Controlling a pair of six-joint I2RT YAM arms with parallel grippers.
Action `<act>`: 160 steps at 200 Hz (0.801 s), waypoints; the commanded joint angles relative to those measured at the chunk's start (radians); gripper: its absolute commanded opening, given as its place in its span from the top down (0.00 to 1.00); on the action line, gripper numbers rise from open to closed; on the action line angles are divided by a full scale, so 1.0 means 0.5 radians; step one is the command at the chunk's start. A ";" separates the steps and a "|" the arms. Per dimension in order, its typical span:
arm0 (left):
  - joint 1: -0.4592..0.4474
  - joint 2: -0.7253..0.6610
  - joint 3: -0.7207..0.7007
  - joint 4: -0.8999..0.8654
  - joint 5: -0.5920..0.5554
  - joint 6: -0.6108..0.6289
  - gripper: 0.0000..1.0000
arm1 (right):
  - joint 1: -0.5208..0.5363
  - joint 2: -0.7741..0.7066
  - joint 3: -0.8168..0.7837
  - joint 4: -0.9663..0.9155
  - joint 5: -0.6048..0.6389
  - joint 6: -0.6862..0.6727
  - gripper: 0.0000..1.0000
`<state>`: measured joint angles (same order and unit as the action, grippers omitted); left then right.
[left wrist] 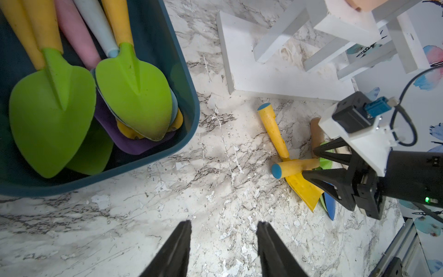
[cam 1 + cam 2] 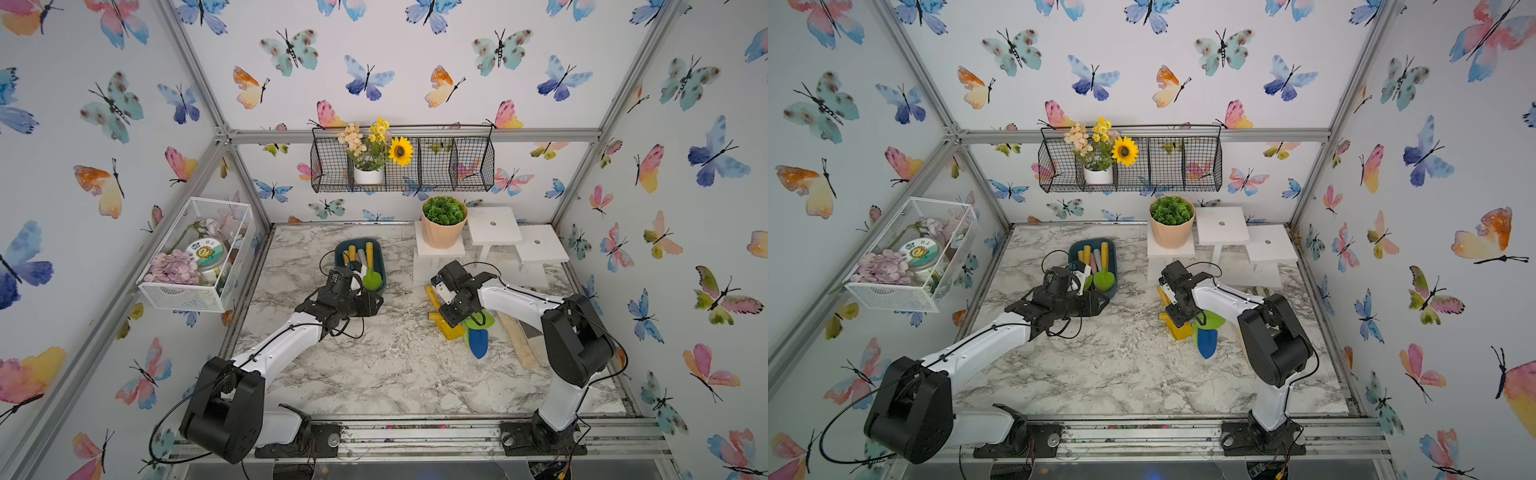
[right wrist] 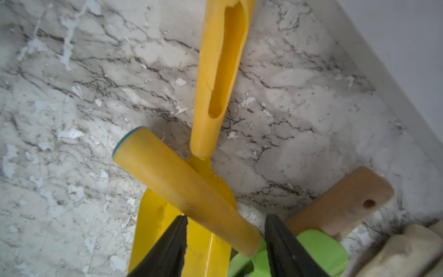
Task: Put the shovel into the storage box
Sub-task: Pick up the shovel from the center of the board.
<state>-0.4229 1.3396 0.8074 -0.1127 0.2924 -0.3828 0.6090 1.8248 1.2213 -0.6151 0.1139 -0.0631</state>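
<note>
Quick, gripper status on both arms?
Left gripper: open, empty.
Right gripper: open, fingers either side of a shovel handle, not clamped.

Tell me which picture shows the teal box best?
Left wrist view: the storage box looms large, shovels inside. Both top views show it small, partly behind the left arm. Right wrist view misses it.

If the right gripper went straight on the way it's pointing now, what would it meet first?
Most likely the yellow shovel handle lying across the yellow blade; it sits between the right gripper's open jaws. Depth is hard to judge from the wrist view.
</note>
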 commanded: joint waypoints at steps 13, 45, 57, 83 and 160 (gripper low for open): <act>-0.001 -0.050 -0.017 0.032 -0.051 -0.023 0.50 | -0.009 0.077 0.076 -0.048 0.092 -0.042 0.44; 0.000 -0.050 -0.019 0.027 -0.057 -0.029 0.50 | -0.009 0.116 0.070 -0.033 0.116 -0.060 0.46; 0.001 -0.047 -0.019 0.029 -0.057 -0.030 0.50 | -0.009 0.128 0.067 -0.027 0.105 -0.064 0.48; 0.001 -0.032 -0.007 0.031 -0.059 -0.032 0.50 | -0.009 0.138 0.066 -0.009 0.068 -0.062 0.54; -0.001 -0.004 0.005 0.052 -0.057 -0.047 0.50 | -0.006 0.105 0.014 0.057 -0.033 -0.051 0.65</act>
<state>-0.4229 1.3399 0.8074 -0.1070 0.2924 -0.4011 0.6094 1.8763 1.2407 -0.6064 0.1272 -0.0956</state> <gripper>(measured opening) 0.497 0.361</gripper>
